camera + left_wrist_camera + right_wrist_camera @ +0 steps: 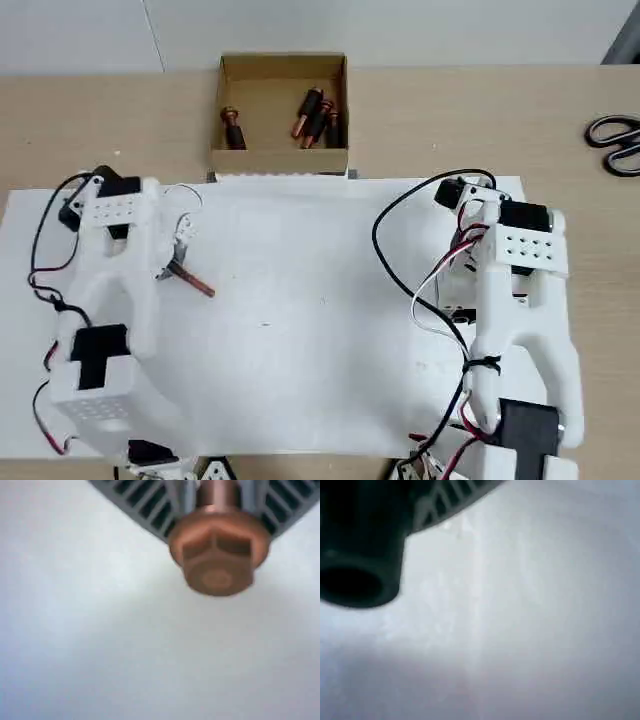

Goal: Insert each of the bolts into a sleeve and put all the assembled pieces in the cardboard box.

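From above, your wooden tabletop [450, 120] carries a smooth white sheet [320, 350]. Over the sheet's left part, the left arm's fingers [176, 258] are clamped on a copper-coloured bolt [198, 284], whose slim round shank slants out past them. The square cardboard box [283, 160] sits at the sheet's far edge. Inside it lie the assembled pieces [315, 118], copper bolts in dark sleeves: one alone on the left, a cluster on the right. Your right arm [520, 290], white plastic with black motors, stands over the sheet's right part. Metal scissors [614, 142] lie on bare wood at the far right.

In your left wrist view, the bolt [217, 555] shows its hexagonal head on a round flange. The head is matte copper with a faint circle on its face. Grey ribbed fingers [145, 500] pinch the shank above the plain sheet [100, 645].

In your right wrist view, a black sleeve [360, 545], a smooth tube with a hollow round end, hangs over the sheet [530, 630]. The right arm's ribbed grey fingers [447, 502] appear closed on it.
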`<state>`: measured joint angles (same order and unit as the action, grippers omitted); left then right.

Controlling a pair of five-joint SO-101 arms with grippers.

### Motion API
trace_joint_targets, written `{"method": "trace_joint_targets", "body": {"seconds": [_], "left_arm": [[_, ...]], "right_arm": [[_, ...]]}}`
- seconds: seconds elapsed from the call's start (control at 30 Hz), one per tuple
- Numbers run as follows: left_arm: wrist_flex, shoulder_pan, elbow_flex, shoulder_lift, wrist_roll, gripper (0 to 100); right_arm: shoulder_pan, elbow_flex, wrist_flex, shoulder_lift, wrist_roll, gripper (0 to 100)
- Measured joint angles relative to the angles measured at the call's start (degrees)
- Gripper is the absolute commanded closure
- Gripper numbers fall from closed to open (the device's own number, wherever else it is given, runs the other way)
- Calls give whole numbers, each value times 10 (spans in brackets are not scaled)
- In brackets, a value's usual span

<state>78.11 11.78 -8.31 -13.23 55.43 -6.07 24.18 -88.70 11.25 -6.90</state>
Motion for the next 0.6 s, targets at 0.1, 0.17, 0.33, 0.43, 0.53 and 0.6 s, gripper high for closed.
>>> {"method": "trace_joint_targets", "body": {"seconds": [0.1, 0.17, 0.33, 0.43, 0.53, 0.6], "left_arm": [[57, -19, 44, 17, 0, 993], [91, -38, 69, 32, -6, 993], [155, -72, 112, 79, -76, 993], [164, -71, 114, 119, -125, 993], [165, -65, 114, 171, -166, 993], [165, -64, 114, 215, -187, 993]], "right_arm": [[0, -11, -14, 1, 0, 995], [0, -38, -40, 16, 2, 995], [0, -80, -65, 98, 2, 995], [0, -80, -71, 169, 0, 996], [-1, -77, -71, 248, -26, 996], [1, -59, -72, 302, -43, 996]]}}
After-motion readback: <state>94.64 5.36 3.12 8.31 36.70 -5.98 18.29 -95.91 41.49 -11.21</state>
